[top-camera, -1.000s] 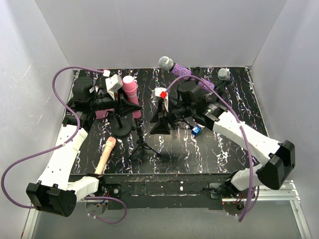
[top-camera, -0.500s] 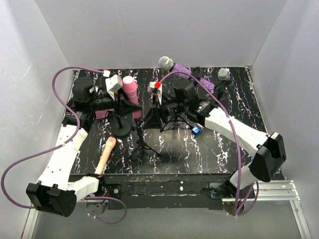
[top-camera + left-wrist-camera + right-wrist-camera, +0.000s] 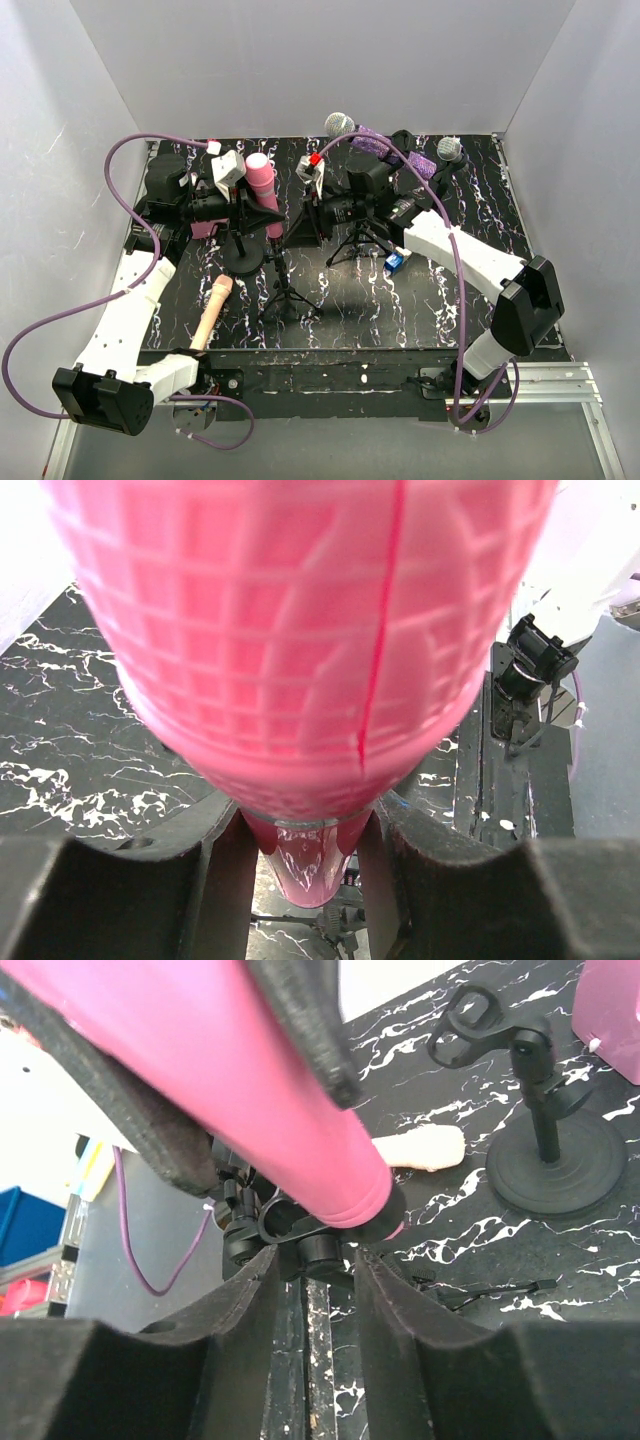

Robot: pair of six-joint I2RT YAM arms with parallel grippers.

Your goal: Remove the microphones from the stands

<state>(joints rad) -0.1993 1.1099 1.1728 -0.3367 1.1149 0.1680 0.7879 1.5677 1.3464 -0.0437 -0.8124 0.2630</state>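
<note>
Your left gripper (image 3: 244, 205) is clamped on the pink microphone (image 3: 262, 186). In the left wrist view its two fingers (image 3: 130, 890) press the narrow handle just below the big pink grille, with no gap on either side.

The microphone is not free. Its tail end sits in the clip at the top of the tripod stand (image 3: 288, 298), toward the left front of the table (image 3: 420, 300), and the body slants up and away from that clip.

Your right gripper (image 3: 315, 1270) has its jaws apart, though not wide. They point at the joint right under the clip, and between them you can see a dark strip on one side and marbled table on the other. You cannot tell from these views whether the fingertips touch the clip itself.

Past that gripper, a round-base stand (image 3: 545, 1175) holds its empty clip upright, and a beige microphone (image 3: 420, 1147) lies flat on the table beside it.
</note>
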